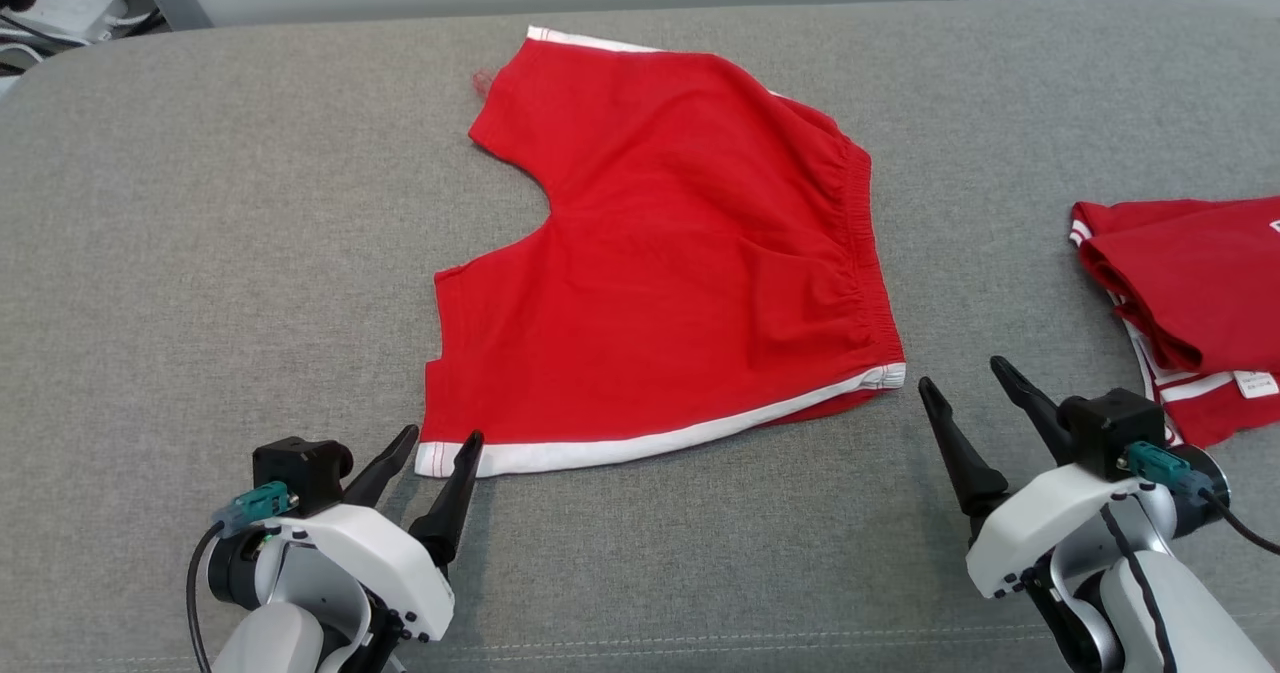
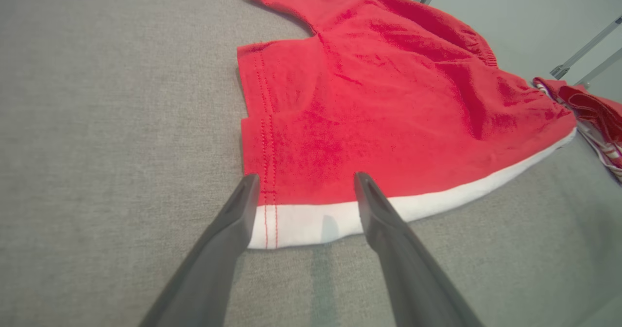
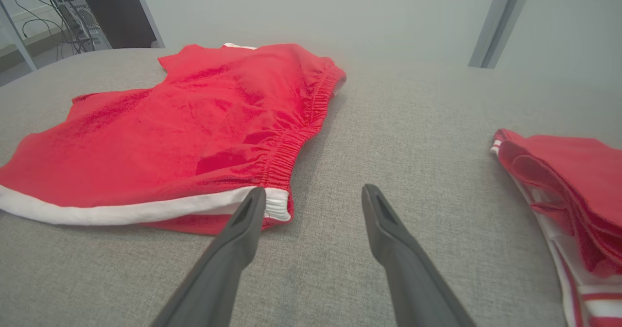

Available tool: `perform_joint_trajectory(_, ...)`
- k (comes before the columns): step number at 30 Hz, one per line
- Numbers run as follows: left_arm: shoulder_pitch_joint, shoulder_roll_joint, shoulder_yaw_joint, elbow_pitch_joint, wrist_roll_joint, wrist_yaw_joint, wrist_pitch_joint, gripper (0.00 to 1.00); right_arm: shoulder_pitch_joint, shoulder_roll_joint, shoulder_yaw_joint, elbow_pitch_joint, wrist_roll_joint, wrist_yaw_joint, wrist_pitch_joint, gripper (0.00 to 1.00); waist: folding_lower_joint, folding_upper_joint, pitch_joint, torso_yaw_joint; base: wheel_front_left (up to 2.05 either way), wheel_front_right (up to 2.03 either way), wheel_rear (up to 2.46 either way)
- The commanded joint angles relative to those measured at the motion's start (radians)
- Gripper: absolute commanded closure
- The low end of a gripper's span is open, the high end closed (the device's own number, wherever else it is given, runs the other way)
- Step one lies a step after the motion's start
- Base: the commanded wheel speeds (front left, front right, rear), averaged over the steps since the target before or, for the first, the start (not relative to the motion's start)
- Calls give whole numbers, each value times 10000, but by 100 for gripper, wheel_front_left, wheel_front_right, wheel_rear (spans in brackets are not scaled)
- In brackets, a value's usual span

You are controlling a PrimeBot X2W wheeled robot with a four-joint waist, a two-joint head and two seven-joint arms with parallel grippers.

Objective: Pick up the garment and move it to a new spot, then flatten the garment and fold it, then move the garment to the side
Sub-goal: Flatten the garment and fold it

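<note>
Your red cloth shorts with white trim and a gathered elastic waistband (image 1: pixel 680 253) lay spread flat in the centre of the head view, resting on the grey woven fabric surface (image 1: pixel 200 253); the waistband ran down the right side of the garment and the two leg openings faced the left of the frame; a white band edged the side nearest you. Nothing held the shorts.

Your left gripper (image 1: pixel 442 435) sat at the lower left of the head view, its two dark fingers spread wide and gripping nothing; the tips stood at the lower left corner of the shorts, and in the left wrist view they straddled that white-banded corner; you could not tell there whether the tips touched the cloth.

Your right gripper (image 1: pixel 962 373) sat at the lower right, fingers likewise spread wide and empty; in the right wrist view one fingertip (image 3: pixel 257 196) showed in front of the near end of the waistband, while the other stood over bare grey fabric.

A second, folded red garment with white stripes and a small white label (image 1: pixel 1190 283) lay on the same surface at the right edge of the head view, apart from the shorts, with grey fabric between them.
</note>
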Motion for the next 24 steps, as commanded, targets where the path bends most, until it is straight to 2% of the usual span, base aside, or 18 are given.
perform_joint_trajectory(1, -423, 253, 312, -141, -135, -68, 72, 0, -317, -157, 358, -94, 154, 40, 34, 0, 0, 0, 263, -15, 0, 0, 0)
perform_joint_trajectory(18, -588, 290, 297, 185, -697, -27, 547, 0, -1867, -416, 2158, 1444, 780, 40, -386, 0, 0, 0, 781, 119, 0, 0, 0)
perform_joint_trajectory(19, -622, 266, 275, 217, -749, -36, 559, 20, -1954, -418, 2276, 1559, 833, 40, -421, 0, 0, 0, 795, 130, 0, 0, 0)
perform_joint_trajectory(20, -656, 249, 244, 238, -807, -50, 564, 55, -2032, -423, 2372, 1668, 897, 40, -468, 0, 0, 0, 808, 138, 0, 0, 0)
perform_joint_trajectory(21, -689, 247, 223, 255, -839, -59, 535, 73, -2099, -425, 2462, 1780, 976, 40, -499, 0, 0, 0, 818, 141, 0, 0, 0)
perform_joint_trajectory(22, -709, 249, 188, 293, -878, -69, 546, 100, -2165, -430, 2542, 1887, 1047, 40, -534, 50, 0, 0, 822, 136, 0, 0, 0)
perform_joint_trajectory(24, -716, 224, 134, 341, -1057, -94, 550, 100, -2256, -440, 2719, 2070, 1200, 40, -600, 100, 0, 0, 814, 125, 0, 0, 0)
